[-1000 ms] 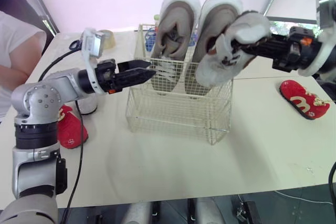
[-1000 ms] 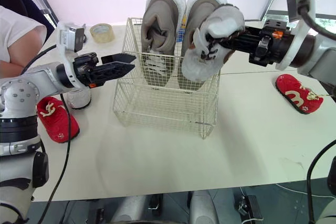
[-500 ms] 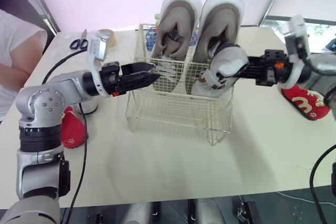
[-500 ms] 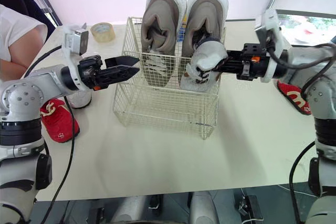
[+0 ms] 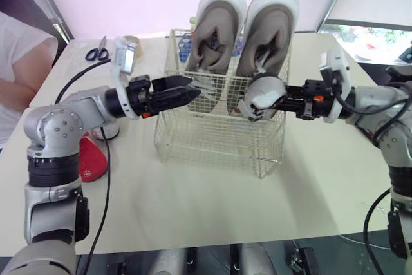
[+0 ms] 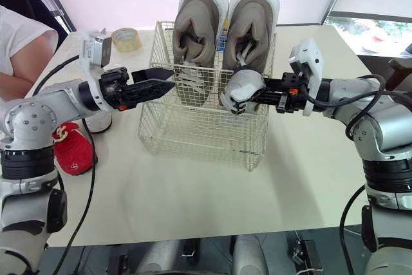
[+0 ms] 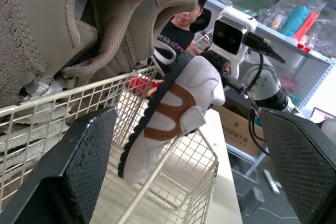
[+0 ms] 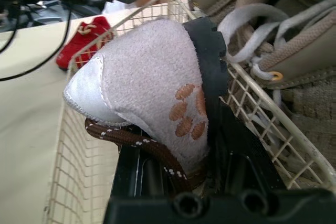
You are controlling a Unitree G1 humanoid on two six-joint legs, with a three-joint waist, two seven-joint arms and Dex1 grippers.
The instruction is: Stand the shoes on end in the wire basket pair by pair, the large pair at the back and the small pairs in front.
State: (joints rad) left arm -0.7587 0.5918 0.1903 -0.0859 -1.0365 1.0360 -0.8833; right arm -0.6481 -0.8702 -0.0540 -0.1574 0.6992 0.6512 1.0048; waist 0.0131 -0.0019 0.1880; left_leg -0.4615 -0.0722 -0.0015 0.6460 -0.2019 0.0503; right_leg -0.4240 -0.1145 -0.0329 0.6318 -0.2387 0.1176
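Now the right gripper (image 6: 261,93) is coming down from well above the wire basket (image 5: 212,149) and is bringing the small white shoe (image 6: 241,87) to rim level, just in front of the right shoe of the large grey pair (image 5: 215,27). Its jaws are clamping the shoe by the collar, the toe is dipping inside the wire, and the shoe is not yet resting on the bottom. As I judge it, the large pair is already standing on end at the back, so the first small shoe is now going into the front row. The left gripper (image 5: 192,87) is holding still beside the basket's left rim, jaws spread wide and holding nothing, and is probably waiting to steady things. A red shoe (image 5: 90,159) is lying under that arm on the cream table (image 5: 193,204), with a tape roll (image 6: 124,38) and scissors (image 5: 98,53) towards the far edge. A person's white sleeve (image 5: 19,56) is showing at the left, a pale wall is running behind, and daylight is coming in on the right.
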